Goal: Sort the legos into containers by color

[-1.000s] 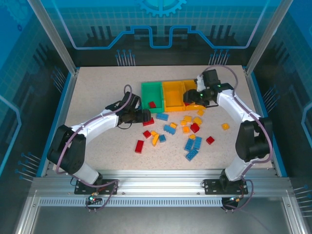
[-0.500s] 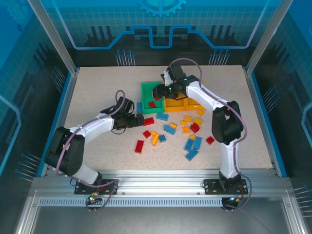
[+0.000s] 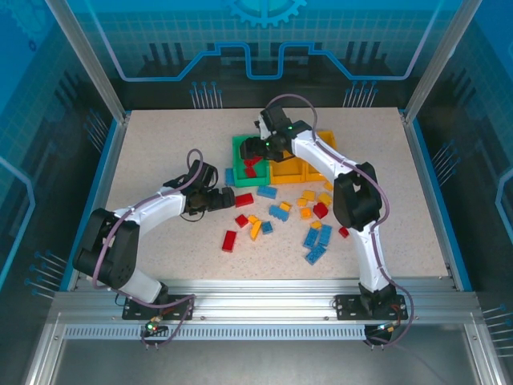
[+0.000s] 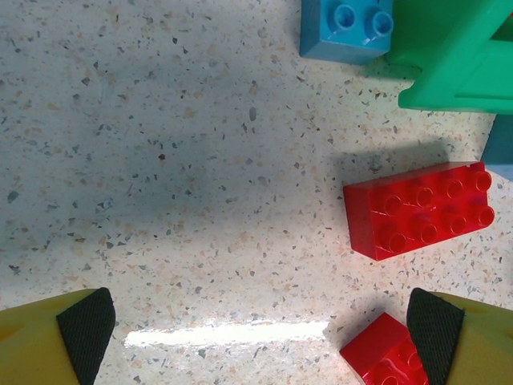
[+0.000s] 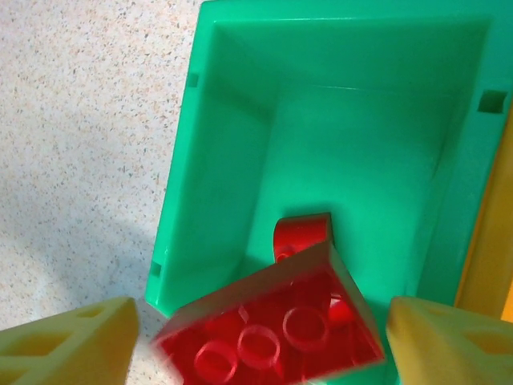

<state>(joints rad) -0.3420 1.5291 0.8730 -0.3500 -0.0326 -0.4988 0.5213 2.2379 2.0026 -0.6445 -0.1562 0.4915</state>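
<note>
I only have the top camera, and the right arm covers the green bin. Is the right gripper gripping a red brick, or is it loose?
Observer: Loose, it seems: in the right wrist view the red brick sits tilted and blurred between the right gripper's spread fingers, over the green bin's near edge.
Operator: Anything inside the bin under it?
Observer: One smaller red piece on the bin's floor.
Operator: And the left gripper?
Observer: The left gripper is open, with bare table between its pads; a long red brick lies just ahead.
</note>
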